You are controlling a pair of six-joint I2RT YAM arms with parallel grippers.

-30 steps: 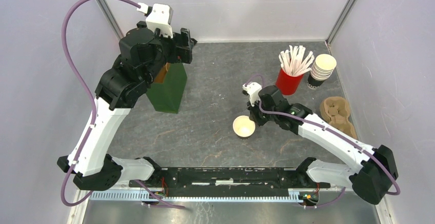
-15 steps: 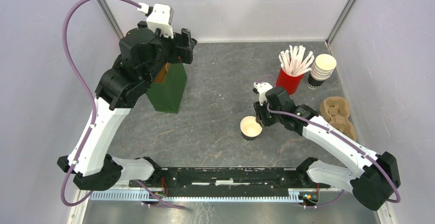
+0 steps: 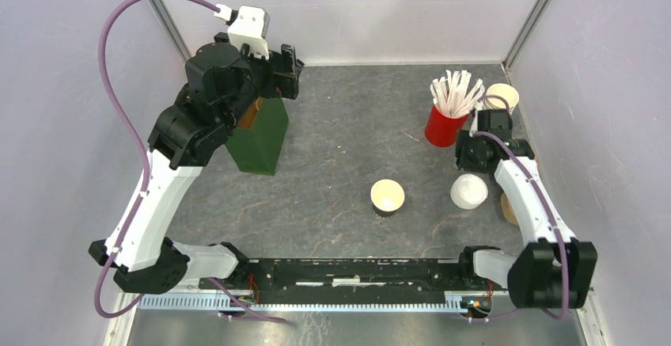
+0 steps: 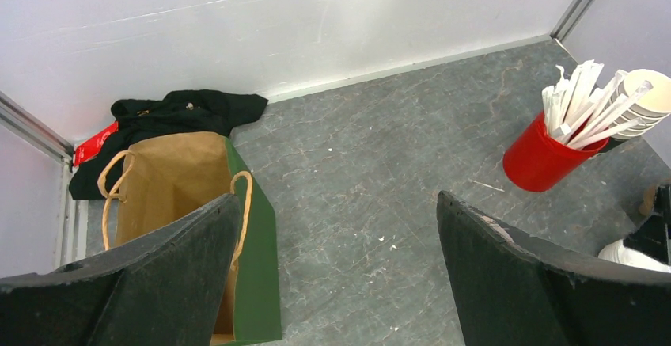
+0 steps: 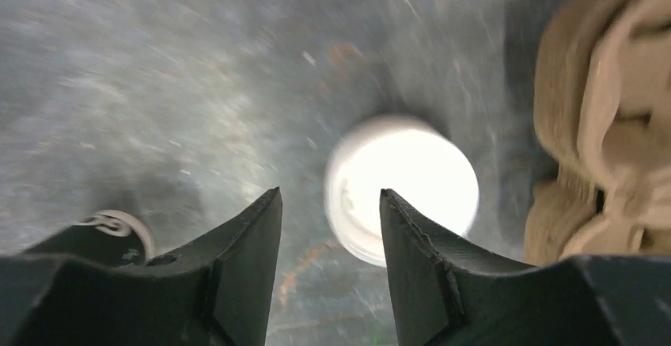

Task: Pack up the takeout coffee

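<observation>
The takeout coffee is out of view; no capped cup shows. One dark paper cup (image 3: 388,197) with a cream inside stands lidless and alone mid-table. A round white lid (image 3: 468,191) (image 5: 402,188) lies to its right. My right gripper (image 3: 472,158) (image 5: 331,195) hovers just behind that lid, open, with nothing between the fingers. The lid shows past its right fingertip. My left gripper (image 3: 289,67) (image 4: 336,197) hangs wide open and empty beside the top of the green paper bag (image 3: 265,136) (image 4: 255,267), whose brown inside looks empty.
A red cup of white stirrers (image 3: 445,124) (image 4: 542,160) and a stack of lidless cups (image 3: 502,96) stand at the back right. A brown pulp cup carrier (image 3: 509,207) (image 5: 609,124) lies right of the lid, partly under my right arm. Black cloth (image 4: 182,112) lies behind the bag.
My right gripper opened and let go of the lidless cup, which stays mid-table. The right arm swung right and back to above the white lid. The left arm has not moved.
</observation>
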